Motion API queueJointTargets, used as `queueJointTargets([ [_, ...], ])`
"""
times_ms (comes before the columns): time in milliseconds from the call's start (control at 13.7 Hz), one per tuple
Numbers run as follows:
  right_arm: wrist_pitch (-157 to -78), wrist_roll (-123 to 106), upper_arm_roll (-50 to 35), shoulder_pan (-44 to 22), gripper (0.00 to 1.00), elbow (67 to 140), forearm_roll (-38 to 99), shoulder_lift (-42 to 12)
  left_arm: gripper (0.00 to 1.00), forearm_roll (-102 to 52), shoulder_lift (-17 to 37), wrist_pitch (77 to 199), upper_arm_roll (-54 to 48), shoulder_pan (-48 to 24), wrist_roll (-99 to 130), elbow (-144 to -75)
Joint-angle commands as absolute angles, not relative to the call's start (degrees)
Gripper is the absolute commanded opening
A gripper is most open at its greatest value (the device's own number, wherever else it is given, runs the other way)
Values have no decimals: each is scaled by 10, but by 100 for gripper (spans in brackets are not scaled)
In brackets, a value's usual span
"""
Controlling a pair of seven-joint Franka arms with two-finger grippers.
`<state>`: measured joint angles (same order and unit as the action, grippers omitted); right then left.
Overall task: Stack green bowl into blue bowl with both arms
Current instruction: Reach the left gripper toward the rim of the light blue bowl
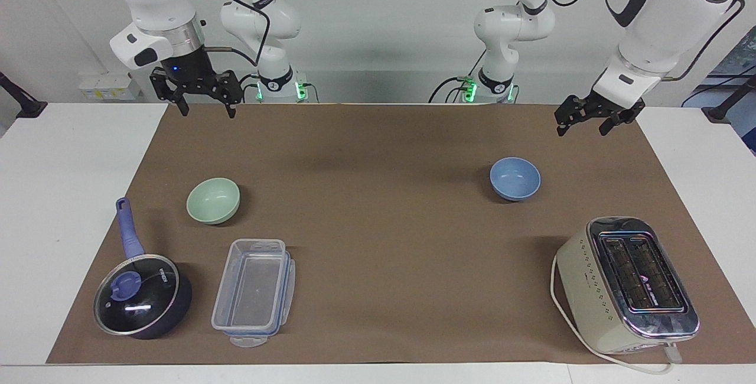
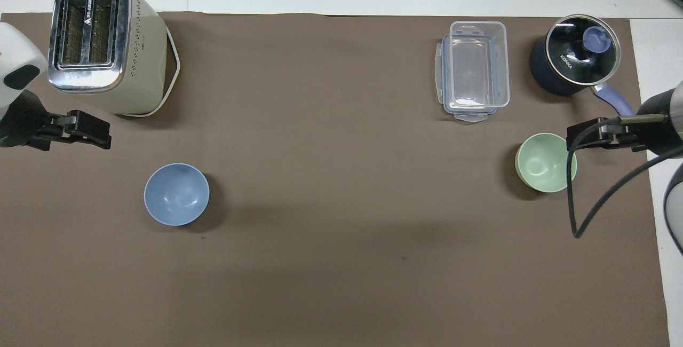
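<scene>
The green bowl (image 1: 213, 200) (image 2: 544, 163) stands upright and empty on the brown mat toward the right arm's end. The blue bowl (image 1: 515, 178) (image 2: 176, 194) stands upright and empty toward the left arm's end. The two bowls are far apart. My right gripper (image 1: 208, 113) (image 2: 573, 137) is open and empty, raised above the mat near the green bowl, not touching it. My left gripper (image 1: 582, 130) (image 2: 104, 136) is open and empty, raised over the mat between the blue bowl and the toaster, apart from both.
A dark blue saucepan with a glass lid (image 1: 142, 301) (image 2: 573, 61) and a clear rectangular container (image 1: 254, 289) (image 2: 475, 69) lie farther from the robots than the green bowl. A cream toaster (image 1: 629, 283) (image 2: 101, 42) stands farther out than the blue bowl.
</scene>
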<state>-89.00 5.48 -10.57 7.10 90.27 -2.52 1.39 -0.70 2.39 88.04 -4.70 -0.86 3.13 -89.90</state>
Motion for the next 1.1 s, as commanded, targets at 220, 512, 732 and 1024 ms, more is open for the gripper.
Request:
queueJointTargets([
  [220,-882,42,-105,77,100,895,-11,11,100,4,18,874,-43,-14,4,-894],
  [512,-887,43,-106,85,100,895,-11,10,100,3,3,896,-42,-8,1,-925],
  [732,-896,44,-106,85,100,892,-11,6,100,1,-3,923,-38,-6,-15,-955],
  [1024,-889,47,-107,84,100,889,-12,6,100,-1,-30,998,-38,-3,-13,-1047],
])
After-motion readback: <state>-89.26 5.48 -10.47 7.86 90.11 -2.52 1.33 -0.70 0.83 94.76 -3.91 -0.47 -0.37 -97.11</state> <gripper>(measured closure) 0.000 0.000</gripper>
